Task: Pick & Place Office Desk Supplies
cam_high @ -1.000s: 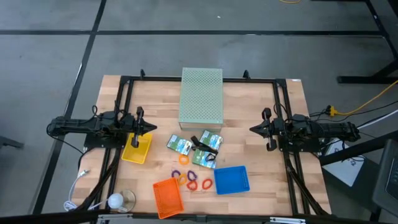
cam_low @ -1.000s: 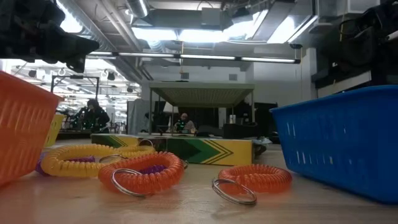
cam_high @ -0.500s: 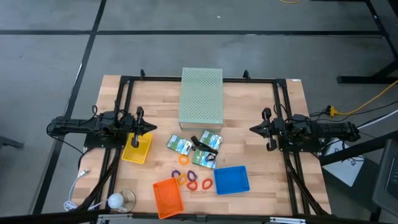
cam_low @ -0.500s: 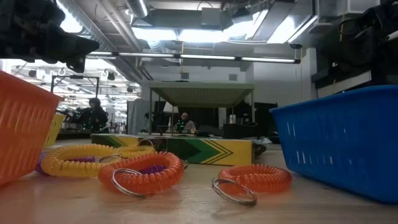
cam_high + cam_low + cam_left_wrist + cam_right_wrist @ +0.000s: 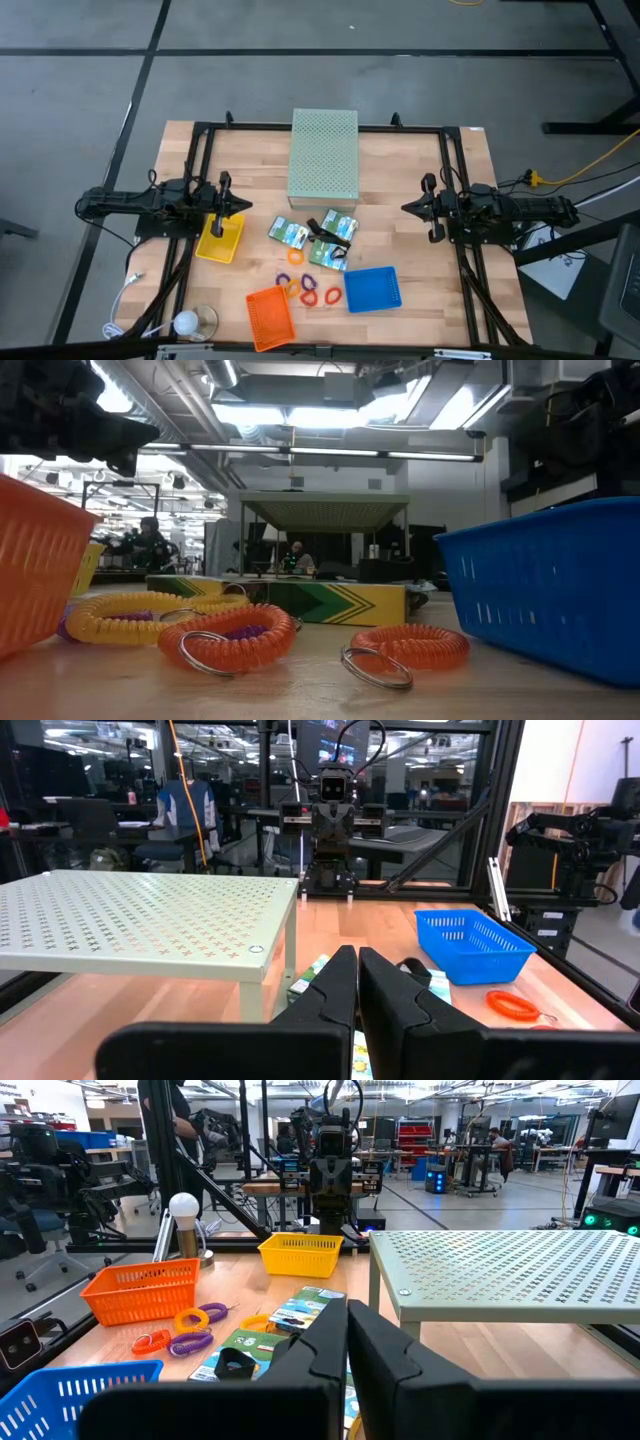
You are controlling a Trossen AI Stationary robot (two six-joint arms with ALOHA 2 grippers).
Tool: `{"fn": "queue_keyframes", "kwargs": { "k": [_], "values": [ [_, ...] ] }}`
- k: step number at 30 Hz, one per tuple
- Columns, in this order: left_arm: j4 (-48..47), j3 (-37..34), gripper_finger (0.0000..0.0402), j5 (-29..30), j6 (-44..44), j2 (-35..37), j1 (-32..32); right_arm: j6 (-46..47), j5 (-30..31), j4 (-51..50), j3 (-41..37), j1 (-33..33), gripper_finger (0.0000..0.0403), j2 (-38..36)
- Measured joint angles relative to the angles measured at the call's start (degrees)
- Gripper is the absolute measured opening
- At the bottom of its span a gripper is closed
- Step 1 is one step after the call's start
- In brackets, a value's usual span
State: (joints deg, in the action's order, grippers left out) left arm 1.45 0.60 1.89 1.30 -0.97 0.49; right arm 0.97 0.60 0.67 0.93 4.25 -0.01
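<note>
Three green-blue-white printed packets (image 5: 290,233) (image 5: 340,222) (image 5: 328,252) lie flat at the table's middle, with thin black loop pieces (image 5: 327,233) on them. Orange, red and purple rings (image 5: 308,290) (image 5: 230,640) lie just nearer, between the orange and blue trays. My left gripper (image 5: 243,205) (image 5: 355,955) is shut and level at the table's left, above the yellow tray. At the right my right gripper (image 5: 405,207) (image 5: 347,1312) is shut and level, facing it. Neither touches anything.
A pale green perforated box (image 5: 323,153) stands at the far middle. A yellow tray (image 5: 220,240) sits at the left, an orange tray (image 5: 270,318) and a blue tray (image 5: 372,289) near the front edge. A white bulb-shaped thing (image 5: 188,322) stands at the near left corner.
</note>
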Motion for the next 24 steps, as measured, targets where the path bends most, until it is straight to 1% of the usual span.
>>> {"fn": "queue_keyframes", "kwargs": {
  "k": [10, 13, 19, 24],
  "values": [
    [0.02, 0.0, 0.0013, 0.0, 0.02, -0.02, 0.0, -0.21, 0.25, 0.32, 0.0, -0.02, 0.0015, 0.0],
    [0.02, 0.0, 0.0013, -0.02, 0.02, -0.02, -0.02, -2.04, 3.16, 3.43, 0.0, -0.06, 0.0015, 0.0],
    [0.02, 0.0, 0.0013, 0.0, 0.02, 0.0, 0.0, 0.15, 3.47, 7.21, 0.0, -0.06, 0.0015, 0.0],
    [0.0, 0.0, 0.0013, 0.0, 0.02, -0.01, -0.02, -4.61, 2.65, 10.28, 0.01, -0.06, 0.0015, 0.0]
  ]
}}
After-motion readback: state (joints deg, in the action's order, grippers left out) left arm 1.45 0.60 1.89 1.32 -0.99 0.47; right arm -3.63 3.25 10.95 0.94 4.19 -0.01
